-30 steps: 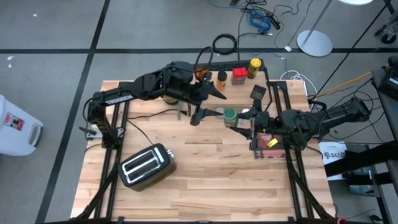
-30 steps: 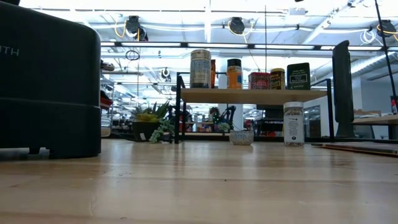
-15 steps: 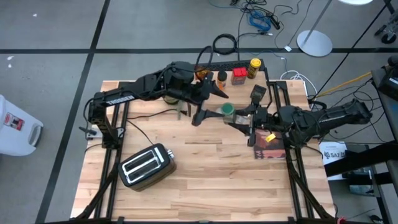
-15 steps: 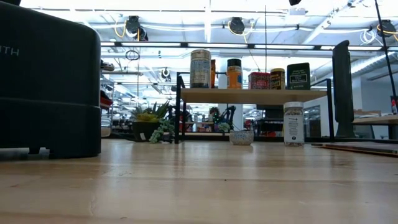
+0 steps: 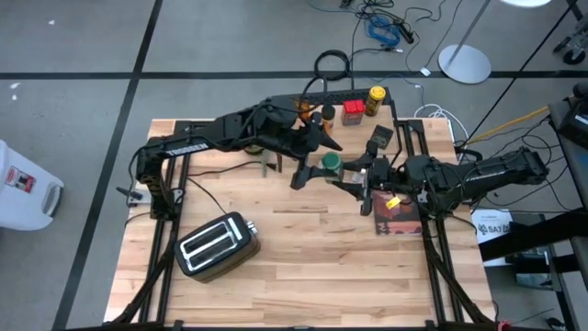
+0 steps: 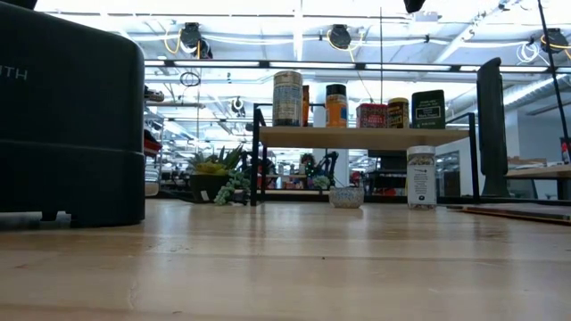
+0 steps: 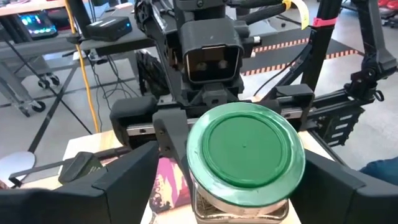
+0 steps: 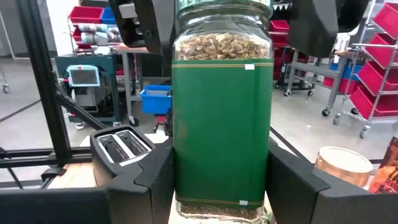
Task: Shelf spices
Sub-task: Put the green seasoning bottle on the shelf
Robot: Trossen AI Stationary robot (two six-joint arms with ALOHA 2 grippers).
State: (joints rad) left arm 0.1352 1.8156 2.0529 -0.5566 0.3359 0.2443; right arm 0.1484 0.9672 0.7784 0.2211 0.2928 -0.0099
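Observation:
A glass jar with a green lid [image 7: 245,146] and green label [image 8: 222,124], seeds inside, hangs upright above the table's middle [image 5: 331,163]. My right gripper [image 5: 355,173] is shut on it from the right. My left gripper [image 5: 317,163] stands open with one finger on either side of the jar's lid, touching nothing. The shelf [image 6: 361,136] stands at the table's far edge with several spices on its top [image 5: 353,112]. A white-capped jar [image 6: 421,176] stands on the table beside it. My right gripper pinches the jar's lower body [image 8: 186,186] between its two fingers [image 8: 146,180], one on each side of the green label. The fingers lie level and come from the table's right. The jar stands upright in the hold, lifted clear of the table.
A black toaster [image 5: 216,244] sits near the table's left front. A small potted plant [image 6: 214,174] stands left of the shelf and a little pot [image 6: 346,196] under it. A red box [image 5: 400,216] lies below my right arm. A copper-lidded jar [image 8: 342,165] stands beyond.
My left gripper has gone toward the table's right edge and a little down, so that its fingers now stand on either side of the jar's lid. The jar stays upright in my right gripper.

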